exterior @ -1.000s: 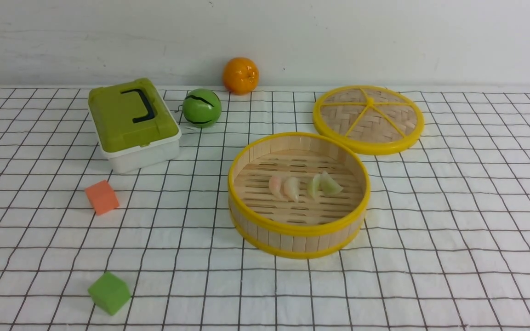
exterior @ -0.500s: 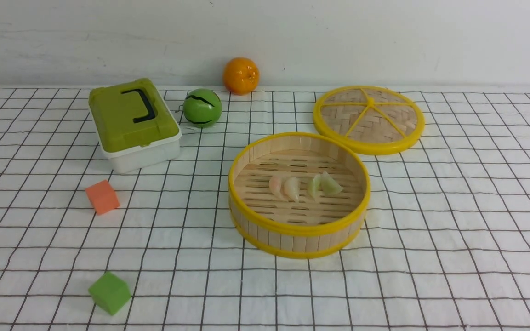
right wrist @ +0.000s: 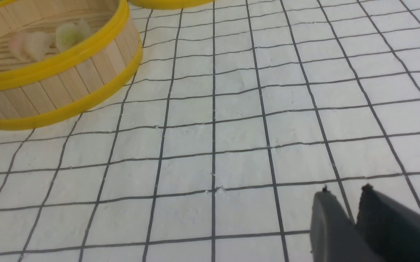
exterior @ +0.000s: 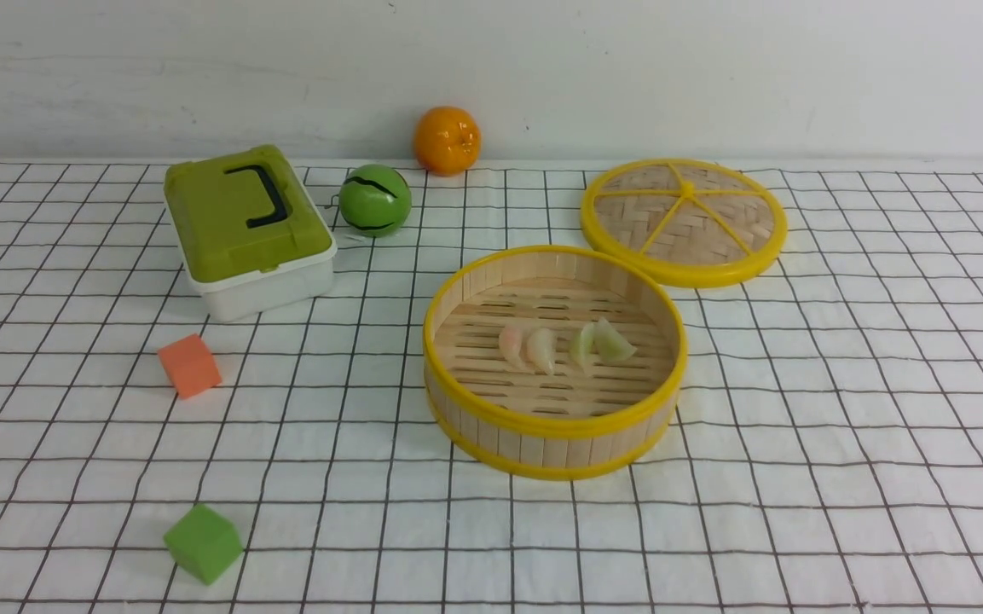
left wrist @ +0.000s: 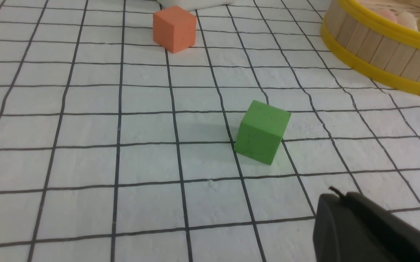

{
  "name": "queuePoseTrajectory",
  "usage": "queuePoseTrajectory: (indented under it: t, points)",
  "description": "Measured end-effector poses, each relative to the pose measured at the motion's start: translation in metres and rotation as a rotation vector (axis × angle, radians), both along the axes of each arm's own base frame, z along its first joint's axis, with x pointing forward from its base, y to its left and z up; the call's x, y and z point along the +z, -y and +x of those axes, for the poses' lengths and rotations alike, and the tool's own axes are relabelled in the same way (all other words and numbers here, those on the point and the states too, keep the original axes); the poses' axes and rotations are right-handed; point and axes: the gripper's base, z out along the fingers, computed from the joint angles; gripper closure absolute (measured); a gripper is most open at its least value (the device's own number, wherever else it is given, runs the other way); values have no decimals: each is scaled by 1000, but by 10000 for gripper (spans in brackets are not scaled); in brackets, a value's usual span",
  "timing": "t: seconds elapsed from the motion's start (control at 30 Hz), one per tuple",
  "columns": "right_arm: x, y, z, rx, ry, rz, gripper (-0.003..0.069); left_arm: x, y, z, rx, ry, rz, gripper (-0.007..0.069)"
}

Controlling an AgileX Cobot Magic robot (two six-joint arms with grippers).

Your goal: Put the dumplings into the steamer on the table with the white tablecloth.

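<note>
All four dumplings (exterior: 561, 345) inside steamer (exterior: 554, 425), centre of front frame. I judge task done. Left gripper (left wrist: 341, 203) closed, empty. Right gripper (right wrist: 346, 200) slightly parted, holds nothing. Next: I keep both arms parked, touch nothing.

The left gripper (left wrist: 335, 194) is seen only in its own wrist view, its dark jaws pressed together with nothing held. The right gripper (right wrist: 344, 192) is seen with a narrow gap between its fingertips, empty.
</note>
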Motion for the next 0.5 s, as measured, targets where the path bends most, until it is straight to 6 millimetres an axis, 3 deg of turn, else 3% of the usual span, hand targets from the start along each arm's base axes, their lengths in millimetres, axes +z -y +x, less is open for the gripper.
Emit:
queuePoseTrajectory:
  t: [0.5]
  points:
    - [0, 0, 0, 0, 0, 0, 515, 0, 0, 0, 0, 0, -1, 623]
